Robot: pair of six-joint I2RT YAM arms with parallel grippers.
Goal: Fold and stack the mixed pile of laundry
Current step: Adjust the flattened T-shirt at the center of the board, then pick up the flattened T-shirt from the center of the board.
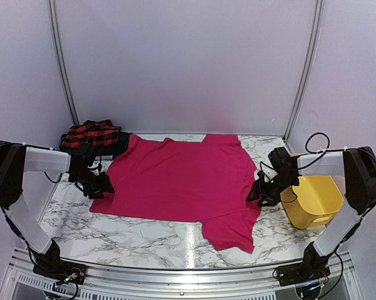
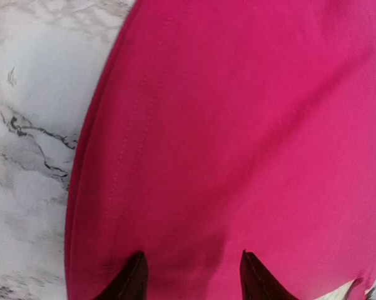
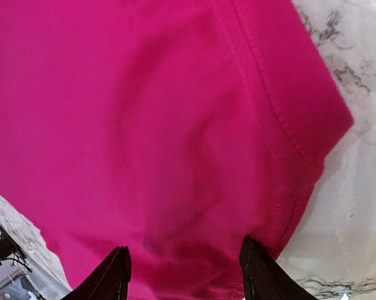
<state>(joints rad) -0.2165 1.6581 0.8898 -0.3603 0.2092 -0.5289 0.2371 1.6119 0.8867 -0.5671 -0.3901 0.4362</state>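
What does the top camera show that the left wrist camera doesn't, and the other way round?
Only the top view: the checked garment far left, the yellow tub on the right, the right pincer, and the whole outline of the pink garment. Only the left wrist: the seam stitching along its edge. Both: the pink garment, the marble table and the left pincer, open at that edge.

Left pincer (image 1: 104, 187) and right pincer (image 1: 256, 194) face inward, jaws parted.
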